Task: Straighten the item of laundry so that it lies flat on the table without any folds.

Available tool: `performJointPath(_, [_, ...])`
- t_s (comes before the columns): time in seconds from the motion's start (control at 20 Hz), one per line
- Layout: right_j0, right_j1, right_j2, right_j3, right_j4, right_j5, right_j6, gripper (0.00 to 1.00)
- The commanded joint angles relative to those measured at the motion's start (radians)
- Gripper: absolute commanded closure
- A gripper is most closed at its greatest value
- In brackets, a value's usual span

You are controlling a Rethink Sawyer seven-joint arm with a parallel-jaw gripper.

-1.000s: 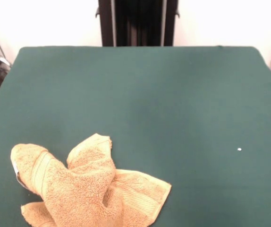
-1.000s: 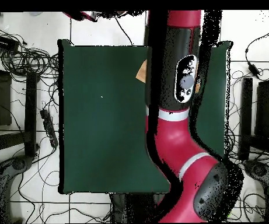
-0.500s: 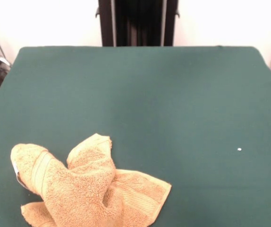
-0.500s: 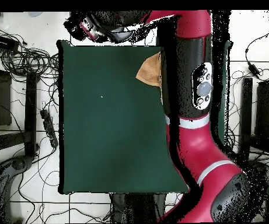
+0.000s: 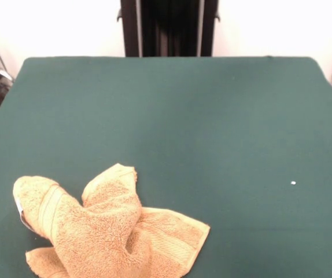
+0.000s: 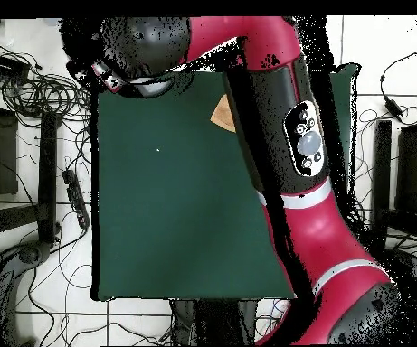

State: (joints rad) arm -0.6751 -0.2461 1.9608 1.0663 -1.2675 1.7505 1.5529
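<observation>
The item of laundry (image 5: 108, 231), an orange-tan terry towel, lies crumpled in a bunched heap at the near left of the table (image 5: 200, 116) in the front view. Its woven band shows along the folds, and its lower part is cut off by the picture's edge. In the overhead view only a small tan piece of the towel (image 6: 222, 113) shows beside the red arm, which covers the rest. The arm's end with the gripper (image 6: 105, 72) hangs high over the table's top left corner (image 6: 103, 99), well away from the towel. The front view shows no gripper.
A tiny white speck (image 5: 293, 183) lies on the green cloth at the right; it also shows in the overhead view (image 6: 157, 150). The black pedestal (image 5: 167, 28) stands behind the table's far edge. Cables (image 6: 31, 90) and dark gear lie on the floor around the table.
In the overhead view the arm has swung, and its end has moved down the picture to the table's top left corner. The towel has not moved.
</observation>
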Motion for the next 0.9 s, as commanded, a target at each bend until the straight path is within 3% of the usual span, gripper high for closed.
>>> performJointPath(0.05, [0.017, -0.084, -0.268, 0.12, 0.085, -0.073, 0.542, 0.0])
performJointPath(0.3, [0.029, -0.143, -0.329, 0.14, 0.152, -0.109, 0.643, 0.0])
performJointPath(0.9, [0.056, -0.253, -0.45, 0.152, 0.284, -0.175, 0.673, 0.0])
